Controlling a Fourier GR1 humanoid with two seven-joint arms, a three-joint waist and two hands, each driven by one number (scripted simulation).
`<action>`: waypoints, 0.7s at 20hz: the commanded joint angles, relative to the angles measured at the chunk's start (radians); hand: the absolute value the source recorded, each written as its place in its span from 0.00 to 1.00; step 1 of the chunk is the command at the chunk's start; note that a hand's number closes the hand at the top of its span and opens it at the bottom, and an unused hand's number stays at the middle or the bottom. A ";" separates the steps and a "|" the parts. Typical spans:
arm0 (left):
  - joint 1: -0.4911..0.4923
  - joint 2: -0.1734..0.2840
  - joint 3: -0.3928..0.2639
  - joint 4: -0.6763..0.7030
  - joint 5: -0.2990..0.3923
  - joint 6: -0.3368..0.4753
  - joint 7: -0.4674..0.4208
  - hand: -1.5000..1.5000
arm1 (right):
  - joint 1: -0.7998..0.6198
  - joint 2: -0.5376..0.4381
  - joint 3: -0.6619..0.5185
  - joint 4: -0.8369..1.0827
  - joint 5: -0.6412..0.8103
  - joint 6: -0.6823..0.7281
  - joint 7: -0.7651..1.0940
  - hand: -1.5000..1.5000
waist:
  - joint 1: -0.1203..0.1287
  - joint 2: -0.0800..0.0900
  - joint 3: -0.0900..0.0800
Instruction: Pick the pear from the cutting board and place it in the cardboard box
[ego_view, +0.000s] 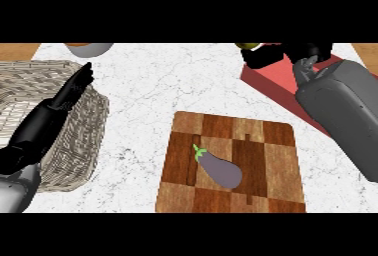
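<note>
A small patch of the yellow-green pear peeks out at the top edge, with my right hand curled round it and hiding most of it. Hand and pear are over the far end of the red, box-like container at the upper right; its near, right-hand part is covered by my right forearm. The wooden cutting board lies in the middle, nearer to me, with no pear on it. My left hand rests at the left above a basket, fingers straight and pointing away from me.
A purple eggplant with a green stem lies on the cutting board. A wicker basket fills the left side under my left forearm. Part of a bowl shows at the top left on the white marble counter.
</note>
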 joint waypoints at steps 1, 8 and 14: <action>0.050 -0.073 -0.036 0.067 -0.019 0.024 -0.031 0.50 | 0.024 -0.063 -0.084 0.045 -0.024 0.017 -0.013 1.00 | -0.003 0.014 -0.024; 0.003 -0.047 -0.009 0.093 -0.007 -0.026 -0.031 0.50 | -0.034 -0.156 -0.136 0.331 -0.033 0.130 -0.212 1.00 | 0.021 0.027 -0.024; 0.035 -0.037 0.003 0.050 0.005 -0.045 -0.024 0.50 | 0.013 -0.192 -0.129 0.486 -0.093 0.357 -0.324 1.00 | 0.030 0.025 -0.024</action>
